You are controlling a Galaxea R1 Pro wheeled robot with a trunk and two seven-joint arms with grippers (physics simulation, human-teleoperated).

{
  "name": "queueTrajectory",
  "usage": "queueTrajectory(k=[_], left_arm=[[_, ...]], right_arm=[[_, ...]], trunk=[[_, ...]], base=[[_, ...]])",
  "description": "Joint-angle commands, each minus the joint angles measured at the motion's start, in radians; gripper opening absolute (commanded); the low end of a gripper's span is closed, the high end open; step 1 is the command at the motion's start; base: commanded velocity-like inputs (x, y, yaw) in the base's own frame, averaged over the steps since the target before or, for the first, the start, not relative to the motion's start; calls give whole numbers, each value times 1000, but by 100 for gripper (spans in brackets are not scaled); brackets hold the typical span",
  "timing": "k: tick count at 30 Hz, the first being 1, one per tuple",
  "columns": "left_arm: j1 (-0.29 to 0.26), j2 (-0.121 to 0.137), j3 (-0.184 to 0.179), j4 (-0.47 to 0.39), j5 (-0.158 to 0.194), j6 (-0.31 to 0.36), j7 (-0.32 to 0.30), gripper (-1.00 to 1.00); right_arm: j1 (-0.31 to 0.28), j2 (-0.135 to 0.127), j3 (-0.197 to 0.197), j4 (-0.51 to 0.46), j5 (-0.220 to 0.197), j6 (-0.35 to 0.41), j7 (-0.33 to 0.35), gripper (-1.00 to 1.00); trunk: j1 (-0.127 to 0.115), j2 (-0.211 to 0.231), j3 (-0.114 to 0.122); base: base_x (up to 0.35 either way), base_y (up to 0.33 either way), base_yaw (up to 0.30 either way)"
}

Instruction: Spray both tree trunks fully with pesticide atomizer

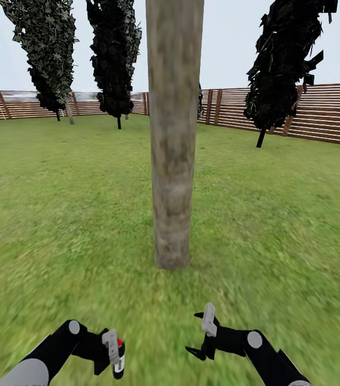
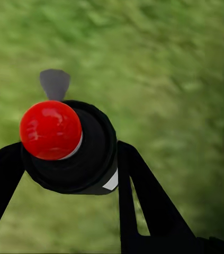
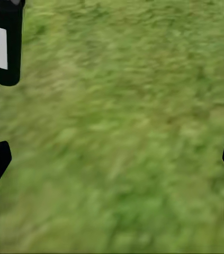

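Facing the tree trunk [image 1: 173, 134] on the lawn [image 1: 277, 214], the left gripper [image 1: 112, 351], jaws clamped on the pesticide atomizer [image 1: 119, 360], carries it low before the trunk for spraying, while the right gripper [image 1: 202, 335] hangs with jaws apart.

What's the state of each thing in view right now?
pesticide atomizer: held off the grass, red cap on top
left pincer: shut on the atomizer
right pincer: open, holding nothing
tree trunk: upright, straight ahead on the lawn
fence: standing along the lawn's far edge
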Motion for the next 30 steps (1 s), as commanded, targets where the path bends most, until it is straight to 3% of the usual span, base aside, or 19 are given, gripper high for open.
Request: queueTrajectory(k=[1, 6, 18, 19, 26, 30], left_arm=[[-1, -1, 0, -1, -1, 0, -15, -100], [-2, -6, 1, -6, -4, 0, -66, -100], [-2, -39, 0, -30, -35, 3, -71, -100], [-2, -44, 0, -31, -36, 4, -71, -100], [-2, -63, -68, -31, -35, 9, -69, -100], [-2, -66, -76, -31, -35, 8, -69, -100]], right_arm=[[0, 0, 1, -8, 0, 1, 9, 100], [0, 1, 4, -27, 0, 2, 74, 100], [0, 0, 4, -25, -1, 2, 84, 100], [0, 0, 4, -25, 0, 1, 84, -100], [0, 3, 5, -26, 0, 2, 84, -100], [0, 21, 5, -26, 1, 2, 84, -100]], trunk=[[0, 0, 0], [0, 0, 0], [0, 0, 0], [0, 0, 0], [0, 0, 0], [0, 0, 0]], base=[[0, 0, 0], [0, 0, 0], [0, 0, 0], [0, 0, 0], [0, 0, 0], [0, 0, 0]])
